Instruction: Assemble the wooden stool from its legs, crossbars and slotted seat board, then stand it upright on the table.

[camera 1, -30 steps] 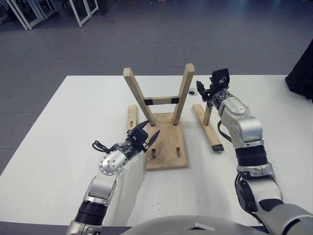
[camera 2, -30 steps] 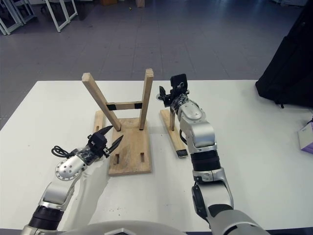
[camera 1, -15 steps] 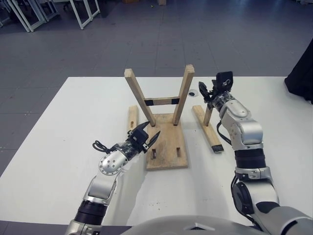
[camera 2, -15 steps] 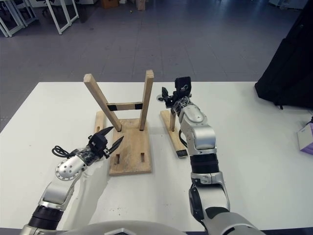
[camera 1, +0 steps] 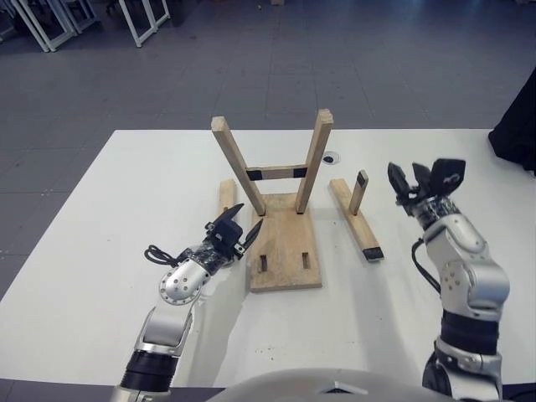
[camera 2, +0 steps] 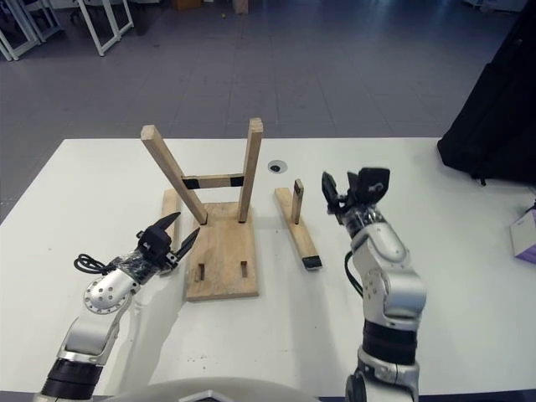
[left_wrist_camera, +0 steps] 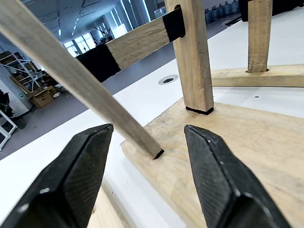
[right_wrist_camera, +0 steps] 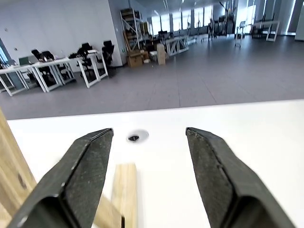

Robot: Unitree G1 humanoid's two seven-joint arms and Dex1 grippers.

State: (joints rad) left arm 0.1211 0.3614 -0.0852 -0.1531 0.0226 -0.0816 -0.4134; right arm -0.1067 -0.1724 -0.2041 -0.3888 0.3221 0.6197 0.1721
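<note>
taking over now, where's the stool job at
Left pincer open, empty, by the seat board's left edge. Right pincer open, empty, right of the parts. Seat board lies flat; two legs stand in it, joined by a crossbar. One loose leg lies left of the board; another leg, with a short crossbar upright in it, lies right. Left: fit these, stand it upright.

No readable text or labels anywhere.
</note>
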